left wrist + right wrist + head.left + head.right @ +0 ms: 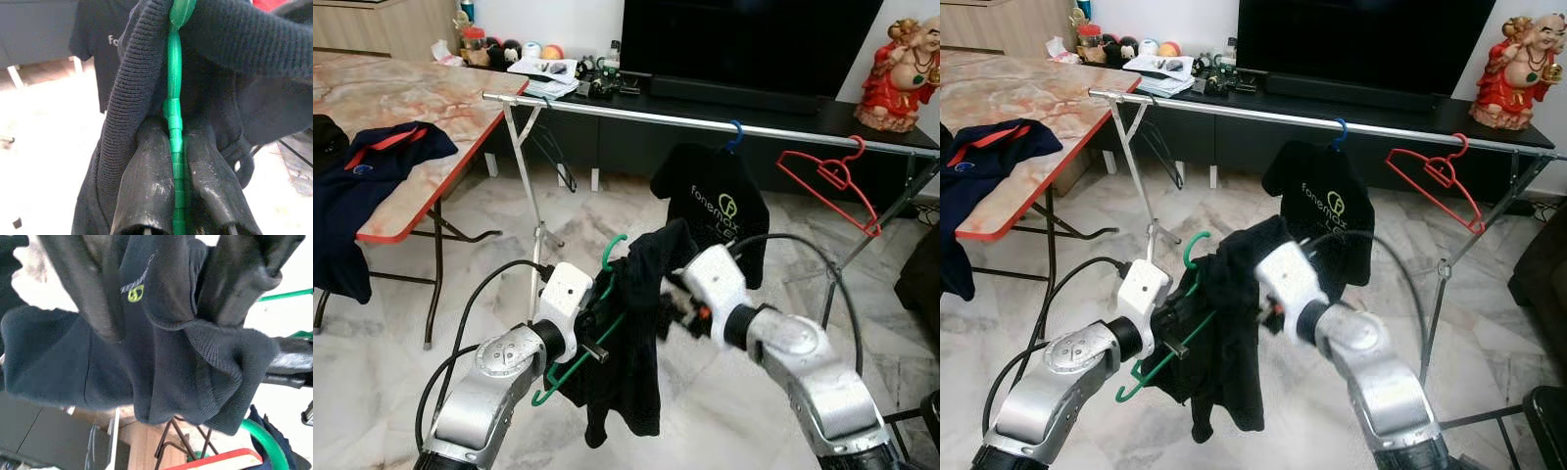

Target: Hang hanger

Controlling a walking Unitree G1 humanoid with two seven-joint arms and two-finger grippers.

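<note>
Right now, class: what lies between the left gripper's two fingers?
In the left wrist view, the green hanger runs between the left gripper's fingers, with the black garment draped over it.

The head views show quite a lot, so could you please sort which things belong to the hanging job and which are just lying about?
For the job:
green hanger, clamped in the left gripper
black garment on it, with the right gripper open at it
rail

Lying about:
hung black T-shirt
red hanger
table
navy shirt
red statue
TV
</note>
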